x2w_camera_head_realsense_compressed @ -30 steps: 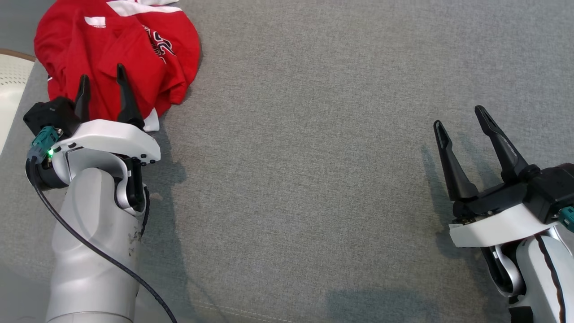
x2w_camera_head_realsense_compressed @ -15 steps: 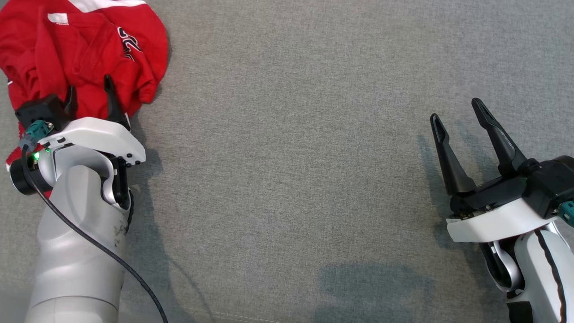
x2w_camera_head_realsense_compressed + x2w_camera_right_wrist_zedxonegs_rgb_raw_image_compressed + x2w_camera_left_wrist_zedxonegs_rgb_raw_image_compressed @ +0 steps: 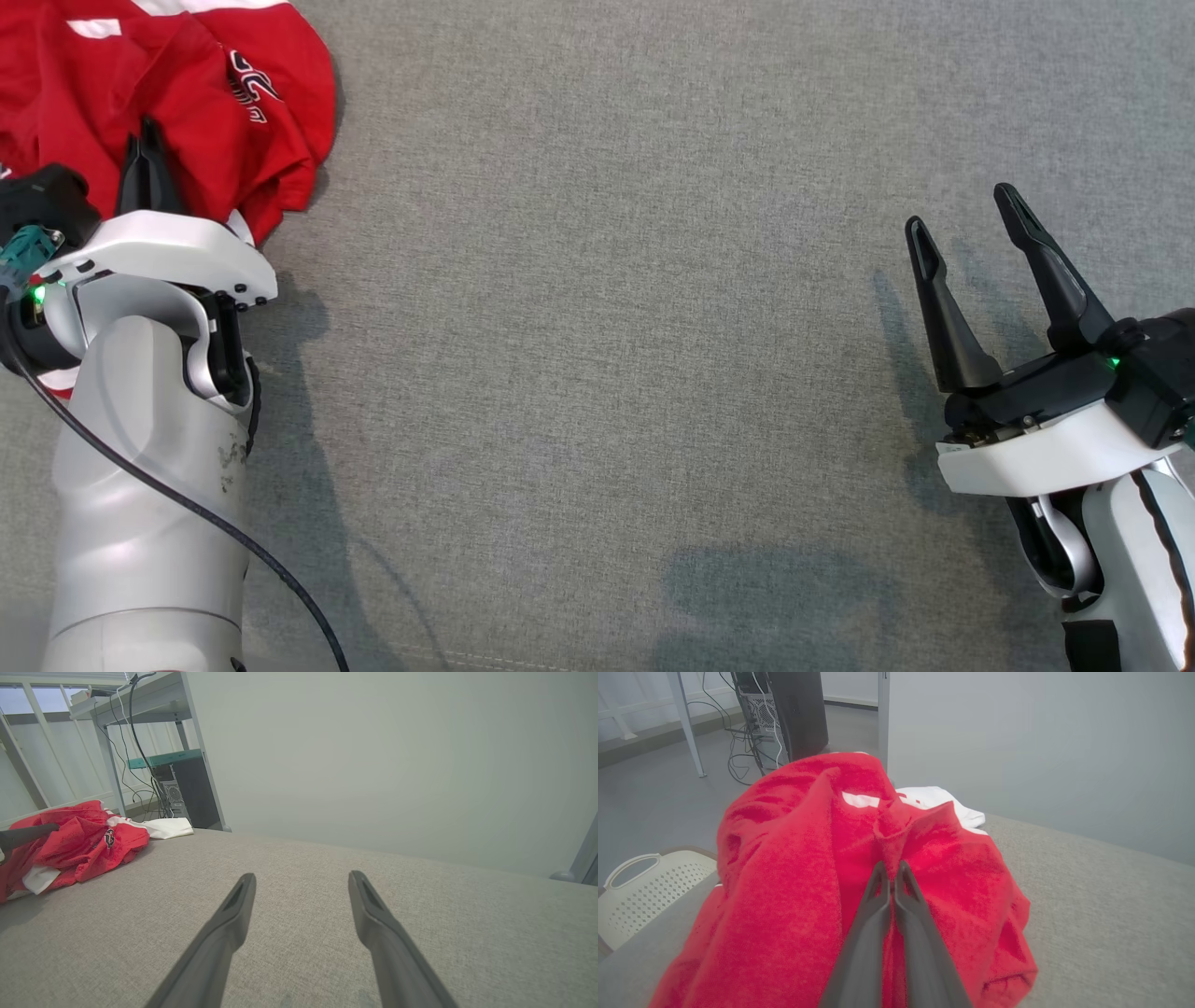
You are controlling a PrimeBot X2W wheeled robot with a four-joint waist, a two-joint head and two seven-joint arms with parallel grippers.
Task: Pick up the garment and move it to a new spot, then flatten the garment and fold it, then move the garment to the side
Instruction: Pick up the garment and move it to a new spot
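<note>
The garment (image 3: 215, 84) is a crumpled red shirt with white trim and dark lettering, lying at the far left corner of the grey cloth surface (image 3: 607, 327). My left gripper (image 3: 147, 135) is shut on a raised fold of it. In the left wrist view the two fingers (image 3: 878, 891) meet, pinching a ridge of the red garment (image 3: 784, 868). My right gripper (image 3: 966, 210) stands open above bare cloth at the right, nothing between its fingers. The right wrist view shows the same open gripper (image 3: 301, 879) and the garment (image 3: 79, 840) far off to its left.
A cream perforated basket stands just past the surface's left edge. A computer tower (image 3: 784, 714) with cables and a white table leg (image 3: 686, 723) are on the floor behind the garment. A grey wall (image 3: 373, 765) runs along the far edge.
My left gripper's fingers have closed together on a fold of the garment. The head view has shifted, so the garment sits further left in it. The right gripper stays open.
</note>
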